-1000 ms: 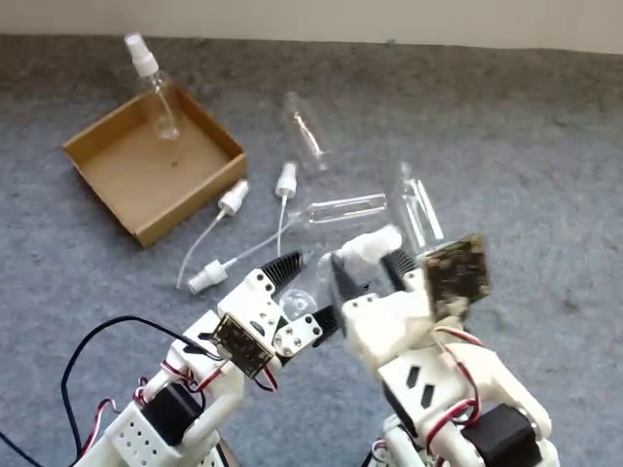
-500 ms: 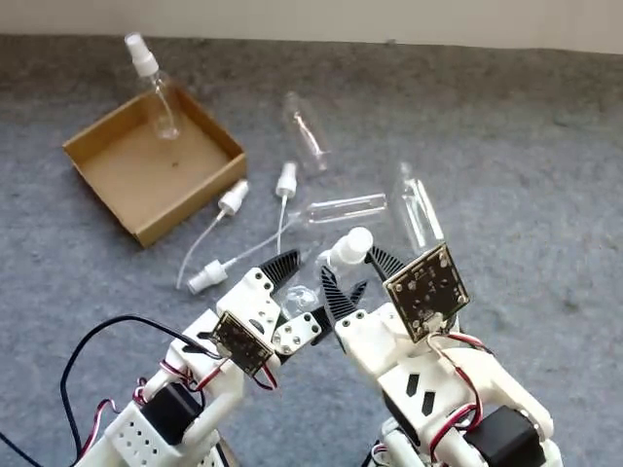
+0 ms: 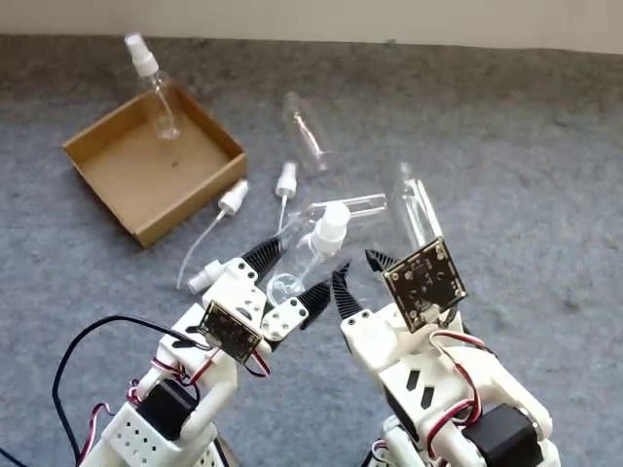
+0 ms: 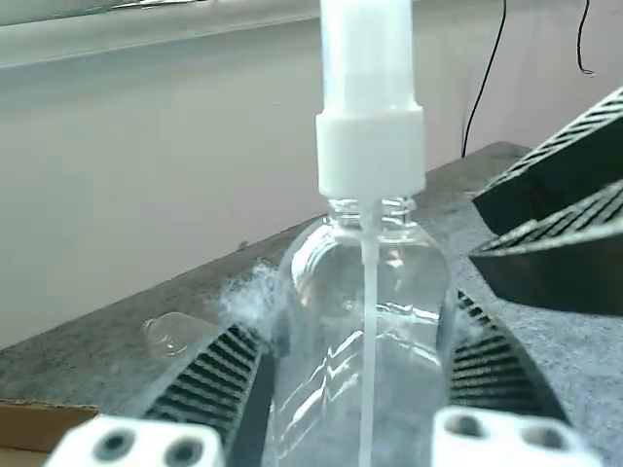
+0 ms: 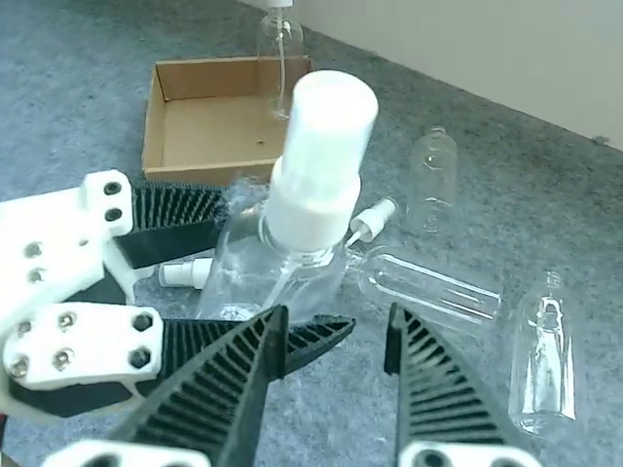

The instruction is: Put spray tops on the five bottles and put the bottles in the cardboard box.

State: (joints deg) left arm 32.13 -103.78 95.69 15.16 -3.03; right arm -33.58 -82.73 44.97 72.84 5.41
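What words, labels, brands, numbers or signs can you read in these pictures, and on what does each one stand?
None can be read. The cardboard box, the gripped bottle, its spray top and the circuit board show no legible print.

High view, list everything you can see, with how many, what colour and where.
bottles: five, clear; one capped standing in the box's far corner, one capped in the left tool, three uncapped lying on the mat.
spray tops: three loose, white, lying between box and arms.
box: one, brown cardboard, far left.
mat: one, grey, under everything.
left tool: shut on the capped bottle.
right tool: open, beside that bottle's top.
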